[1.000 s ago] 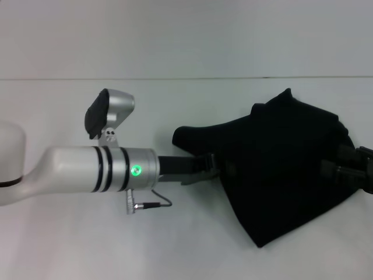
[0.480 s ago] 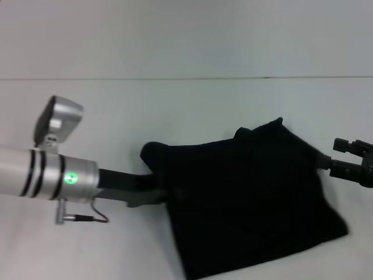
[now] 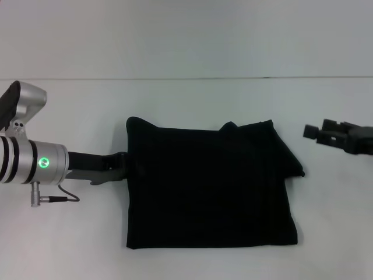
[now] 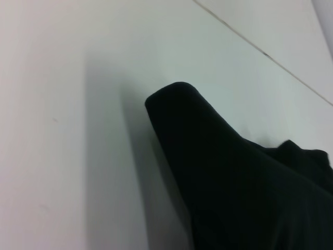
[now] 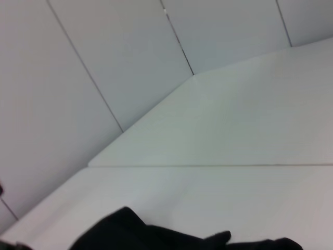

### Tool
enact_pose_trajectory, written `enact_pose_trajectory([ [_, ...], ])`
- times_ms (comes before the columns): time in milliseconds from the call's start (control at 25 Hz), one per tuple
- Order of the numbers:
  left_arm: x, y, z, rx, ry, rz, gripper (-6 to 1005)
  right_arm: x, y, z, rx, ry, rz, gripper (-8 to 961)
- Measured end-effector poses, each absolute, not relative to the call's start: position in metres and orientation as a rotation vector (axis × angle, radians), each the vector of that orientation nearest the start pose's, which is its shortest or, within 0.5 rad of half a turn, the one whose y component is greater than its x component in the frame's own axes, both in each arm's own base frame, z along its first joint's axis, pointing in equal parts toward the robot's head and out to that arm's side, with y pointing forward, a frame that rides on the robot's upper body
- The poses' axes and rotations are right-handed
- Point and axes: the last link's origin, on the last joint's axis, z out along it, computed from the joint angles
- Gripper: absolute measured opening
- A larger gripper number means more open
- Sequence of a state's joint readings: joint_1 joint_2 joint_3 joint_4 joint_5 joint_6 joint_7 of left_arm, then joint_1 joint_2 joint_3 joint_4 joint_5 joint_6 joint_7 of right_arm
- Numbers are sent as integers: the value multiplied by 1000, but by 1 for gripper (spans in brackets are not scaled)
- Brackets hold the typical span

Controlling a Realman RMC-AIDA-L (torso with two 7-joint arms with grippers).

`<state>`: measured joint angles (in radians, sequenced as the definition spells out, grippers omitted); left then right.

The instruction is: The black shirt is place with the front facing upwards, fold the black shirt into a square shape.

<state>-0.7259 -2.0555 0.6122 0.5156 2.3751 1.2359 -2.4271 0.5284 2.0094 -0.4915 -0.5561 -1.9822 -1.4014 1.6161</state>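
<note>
Black cloth, the black shirt (image 3: 210, 186) lies folded nearly square. Left gripper (image 3: 119, 166) seems clamped on its edge; right gripper (image 3: 317, 131) hangs apart, empty. Next, I judge: release and tidy.

A plain white table (image 3: 192, 99) carries the black shirt (image 3: 210, 186) (folded roughly square, lying flat).

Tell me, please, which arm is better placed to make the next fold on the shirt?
Probably the left. The left gripper sits at the black shirt's left edge, seemingly gripping it, while the right gripper hangs clear of the cloth, off to its right.
</note>
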Motion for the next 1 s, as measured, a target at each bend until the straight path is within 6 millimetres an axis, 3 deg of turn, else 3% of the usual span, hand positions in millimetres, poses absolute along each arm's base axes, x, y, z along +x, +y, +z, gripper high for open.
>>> enact_pose_trajectory([
  [280, -274, 381, -21, -2162, -1872, -389, 181, 275, 377, 35, -2311, 1396, 830, 885],
  [520, -275, 380, -14, -2215, -1756, -424, 219, 257, 396, 28, -2217, 1752, 717, 879],
  [720, -276, 380, -9, -2249, -1678, -416, 251, 251, 404, 30, -2186, 1858, 631, 874],
  [800, -278, 380, -3, -2259, -1634, -412, 486, 249, 406, 31, -2176, 1880, 621, 871],
  [1000, -274, 378, 17, -2336, -1458, -446, 660, 242, 410, 29, -2182, 1897, 583, 866],
])
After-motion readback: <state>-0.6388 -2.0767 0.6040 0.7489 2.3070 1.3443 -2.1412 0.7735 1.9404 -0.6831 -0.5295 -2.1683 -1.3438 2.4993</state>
